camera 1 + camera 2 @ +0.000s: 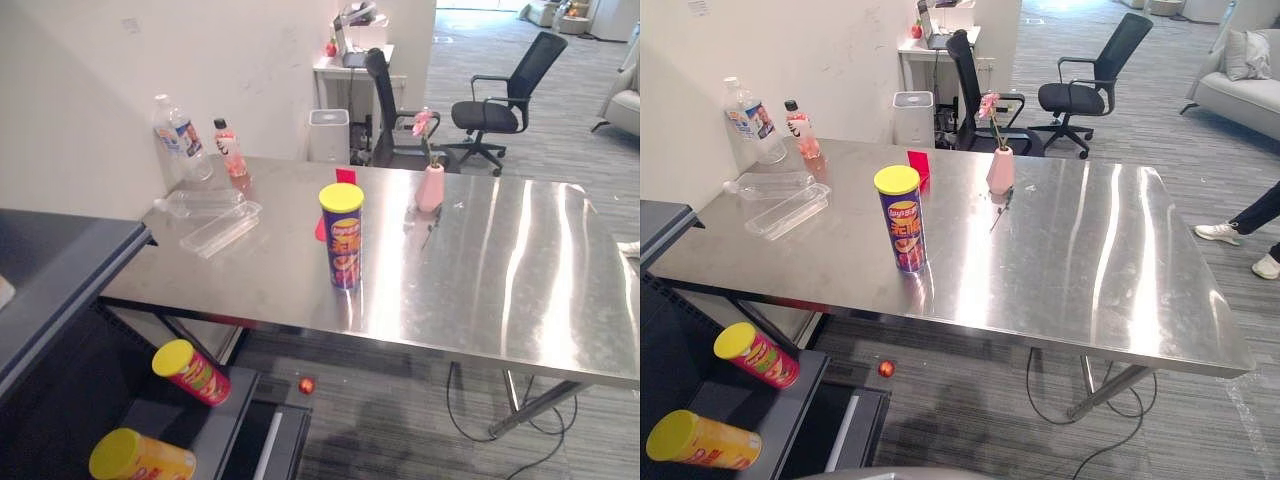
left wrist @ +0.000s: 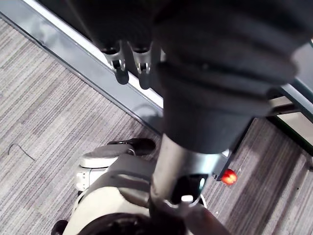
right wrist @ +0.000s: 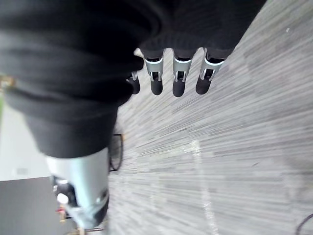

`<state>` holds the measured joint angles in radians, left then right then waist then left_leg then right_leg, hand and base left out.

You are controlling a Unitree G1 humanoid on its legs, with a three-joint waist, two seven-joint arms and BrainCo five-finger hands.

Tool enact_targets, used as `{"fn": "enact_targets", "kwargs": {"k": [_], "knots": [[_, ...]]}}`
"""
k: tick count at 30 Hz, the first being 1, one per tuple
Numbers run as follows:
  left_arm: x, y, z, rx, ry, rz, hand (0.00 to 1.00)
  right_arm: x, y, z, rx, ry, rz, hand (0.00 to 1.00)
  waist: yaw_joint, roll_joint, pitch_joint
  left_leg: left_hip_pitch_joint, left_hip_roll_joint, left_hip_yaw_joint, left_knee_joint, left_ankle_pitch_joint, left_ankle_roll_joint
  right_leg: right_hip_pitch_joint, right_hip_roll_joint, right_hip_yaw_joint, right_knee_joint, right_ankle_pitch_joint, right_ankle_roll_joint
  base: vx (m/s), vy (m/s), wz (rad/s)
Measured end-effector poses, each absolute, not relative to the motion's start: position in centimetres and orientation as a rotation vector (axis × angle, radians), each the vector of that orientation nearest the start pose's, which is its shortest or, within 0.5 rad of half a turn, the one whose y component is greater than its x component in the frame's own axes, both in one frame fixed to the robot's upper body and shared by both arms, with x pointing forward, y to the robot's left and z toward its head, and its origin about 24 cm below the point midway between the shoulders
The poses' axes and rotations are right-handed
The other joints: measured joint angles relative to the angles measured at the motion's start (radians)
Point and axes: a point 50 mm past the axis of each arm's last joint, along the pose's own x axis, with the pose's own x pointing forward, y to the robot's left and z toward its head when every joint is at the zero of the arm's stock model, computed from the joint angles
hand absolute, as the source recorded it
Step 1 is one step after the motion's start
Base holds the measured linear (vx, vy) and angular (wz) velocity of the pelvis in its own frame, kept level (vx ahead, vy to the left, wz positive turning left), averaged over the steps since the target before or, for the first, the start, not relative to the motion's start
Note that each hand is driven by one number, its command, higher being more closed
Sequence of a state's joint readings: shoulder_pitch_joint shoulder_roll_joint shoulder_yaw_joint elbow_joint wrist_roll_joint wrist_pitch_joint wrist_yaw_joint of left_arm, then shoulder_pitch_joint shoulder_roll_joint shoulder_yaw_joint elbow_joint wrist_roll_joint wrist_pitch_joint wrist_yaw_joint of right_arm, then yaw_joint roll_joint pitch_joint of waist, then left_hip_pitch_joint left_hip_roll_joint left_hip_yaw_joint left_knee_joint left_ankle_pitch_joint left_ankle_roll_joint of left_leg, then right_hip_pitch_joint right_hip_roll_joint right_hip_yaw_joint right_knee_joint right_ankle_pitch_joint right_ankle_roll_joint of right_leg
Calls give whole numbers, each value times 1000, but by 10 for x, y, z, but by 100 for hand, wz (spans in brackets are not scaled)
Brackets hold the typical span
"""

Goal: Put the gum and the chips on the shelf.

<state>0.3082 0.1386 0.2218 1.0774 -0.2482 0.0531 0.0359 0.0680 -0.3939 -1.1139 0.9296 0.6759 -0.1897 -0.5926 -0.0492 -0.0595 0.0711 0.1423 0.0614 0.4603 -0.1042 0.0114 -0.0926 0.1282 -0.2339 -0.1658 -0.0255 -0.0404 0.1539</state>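
A purple chips can (image 1: 342, 236) with a yellow lid stands upright near the middle of the steel table (image 1: 500, 290). Just behind it lies a small red pack (image 1: 918, 165), partly hidden by the can. At the lower left is a dark shelf (image 1: 60, 270); on its lower board lie a red chips can (image 1: 192, 372) and a yellow one (image 1: 140, 458). My left hand (image 2: 121, 68) hangs low over the carpet beside the shelf's base, fingers straight, holding nothing. My right hand (image 3: 178, 78) also hangs over the carpet, fingers straight and empty.
On the table's far left stand a clear water bottle (image 1: 180, 138) and a pink bottle (image 1: 230, 150) with a dark cap, with clear plastic containers (image 1: 215, 225) lying by them. A pink vase (image 1: 431, 185) stands behind the can. Office chairs (image 1: 505, 100) stand beyond the table. A person's shoes (image 1: 1220, 232) show at right.
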Motion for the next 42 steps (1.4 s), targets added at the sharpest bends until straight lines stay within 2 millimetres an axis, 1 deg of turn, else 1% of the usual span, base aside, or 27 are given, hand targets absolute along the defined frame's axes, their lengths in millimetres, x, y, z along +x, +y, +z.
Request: {"fn": "enact_targets", "kwargs": {"k": [2,4,6,7,8,9,10,11,12,14,15,16,18,19,21,23,24,25,26,27,28,30,31,33,35,38,42], "knots": [[-20,234,-166,-190,1365,552,0,24,-427,-41,585,200,-1982,0,-9,-4,-14,0,0,10,0,-6,0,-12,1,1,12,5,6,55,21,-23],[-21,235,-166,-165,1374,531,0,36,-436,-27,583,127,-1960,0,-9,-4,-24,0,1,21,0,-12,1,-27,1,1,28,8,7,60,23,-22],[-21,235,-166,-151,1376,517,0,51,-445,-12,585,50,-1922,0,-15,-4,-26,0,0,21,0,-19,4,-42,3,0,44,16,-3,24,24,-16],[-23,236,-166,-147,1382,512,0,63,-451,1,565,-3,-1880,0,-27,-4,-27,0,0,22,0,-23,5,-48,4,-1,49,26,-9,1,41,-22],[-22,235,-166,-144,1386,500,0,73,-458,19,525,-66,-1835,0,-27,-1,-29,1,-3,19,1,-30,5,-56,4,-2,47,39,-26,-4,46,-26],[-21,235,-165,-143,1386,498,0,78,-461,29,505,-103,-1810,0,-27,-1,-29,1,-5,19,1,-33,6,-57,4,-3,42,45,-34,-13,58,-31],[-20,234,-166,-140,1391,489,0,88,-466,49,445,-165,-1758,0,-29,-1,-29,2,-9,19,0,-38,11,-60,4,-5,38,55,-47,-23,47,-27],[-21,233,-166,-135,1395,479,0,96,-469,68,376,-223,-1710,0,-29,-1,-37,1,-13,20,0,-42,15,-67,1,-6,38,64,-45,-24,42,-24],[-22,233,-166,-135,1398,479,0,101,-469,78,347,-253,-1684,0,-29,-1,-42,1,-15,21,0,-43,15,-70,0,-7,38,68,-46,-19,31,-17],[-25,233,-165,-134,1407,479,0,118,-463,111,230,-372,-1574,0,-32,-4,-56,2,-24,22,0,-47,20,-70,-8,-23,37,71,-45,-8,14,-9],[-25,233,-165,-131,1407,476,0,122,-461,118,205,-394,-1545,0,-31,-5,-58,2,-26,22,0,-47,20,-70,-10,-25,36,71,-45,-9,4,-4],[-25,233,-165,-131,1407,474,0,131,-455,130,150,-435,-1484,0,-30,-5,-58,2,-31,21,0,-47,20,-70,-15,-32,33,71,-45,0,0,0],[-24,231,-165,-134,1402,473,0,149,-441,148,77,-492,-1363,0,-28,-3,-58,2,-38,19,0,-45,23,-68,-20,-49,24,71,-45,-29,-14,-6],[-24,231,-165,-132,1402,471,0,154,-437,152,44,-501,-1320,0,-27,-2,-58,2,-39,18,0,-44,25,-68,-21,-50,22,70,-45,-28,-27,-5],[-22,233,-164,-99,1393,450,0,175,-414,164,-68,-521,-1135,0,-20,-2,-58,-1,-45,-9,0,-39,32,-64,-22,-61,8,68,-42,-25,-34,-4],[-21,233,-164,-94,1389,446,0,188,-397,170,-136,-524,-996,0,-13,-3,-57,-1,-49,-19,0,-33,41,-60,-29,-73,9,57,-27,-22,-33,8],[-21,233,-164,-75,1394,434,0,195,-387,171,-177,-508,-907,0,-17,-2,-57,-1,-53,-40,0,-30,44,-50,-33,-87,10,48,-18,-13,-30,27],[-21,233,-164,-71,1393,430,0,198,-383,170,-188,-496,-863,0,-16,-1,-56,-1,-53,-47,0,-29,45,-47,-34,-94,11,47,-17,-6,-29,36],[-21,233,-164,-65,1393,428,0,206,-373,167,-195,-464,-770,0,-16,-1,-56,-2,-54,-60,0,-28,47,-36,-34,-107,9,46,-18,-12,-19,25],[-20,232,-164,-64,1387,427,0,214,-362,164,-204,-437,-664,0,-8,-1,-56,-3,-53,-63,0,-27,47,-35,-34,-111,10,46,-18,-13,-15,18],[-20,232,-164,-64,1383,427,0,217,-356,162,-209,-421,-614,0,-2,-1,-56,-4,-53,-63,0,-27,47,-35,-34,-112,9,46,-18,-11,-8,11],[-18,231,-164,-61,1371,429,0,228,-332,152,-232,-366,-411,0,4,-2,-55,-18,-54,-82,0,-23,50,-35,-36,-130,8,45,-20,0,-8,22],[-18,232,-164,-61,1370,430,0,229,-327,151,-238,-358,-366,0,5,-3,-55,-21,-55,-88,0,-22,51,-35,-36,-135,8,45,-20,11,-8,24],[-17,231,-164,-58,1355,432,0,236,-305,143,-258,-322,-203,0,13,-5,-53,-24,-55,-96,0,-21,51,-32,-36,-145,8,43,-23,22,-7,12],[-17,231,-163,-54,1348,435,0,237,-292,139,-274,-299,-97,0,23,-5,-53,-29,-55,-106,0,-21,51,-31,-36,-155,8,43,-23,28,-9,14],[-16,231,-163,-46,1341,444,0,241,-272,135,-266,-273,62,0,26,-6,-50,-35,-54,-118,0,-20,52,-28,-34,-166,7,43,-23,29,-14,14],[-15,229,-164,-42,1337,454,0,245,-256,127,-236,-239,168,0,26,-5,-32,-34,-54,-129,0,-20,52,-19,-33,-174,3,42,-24,22,-19,8]]}}
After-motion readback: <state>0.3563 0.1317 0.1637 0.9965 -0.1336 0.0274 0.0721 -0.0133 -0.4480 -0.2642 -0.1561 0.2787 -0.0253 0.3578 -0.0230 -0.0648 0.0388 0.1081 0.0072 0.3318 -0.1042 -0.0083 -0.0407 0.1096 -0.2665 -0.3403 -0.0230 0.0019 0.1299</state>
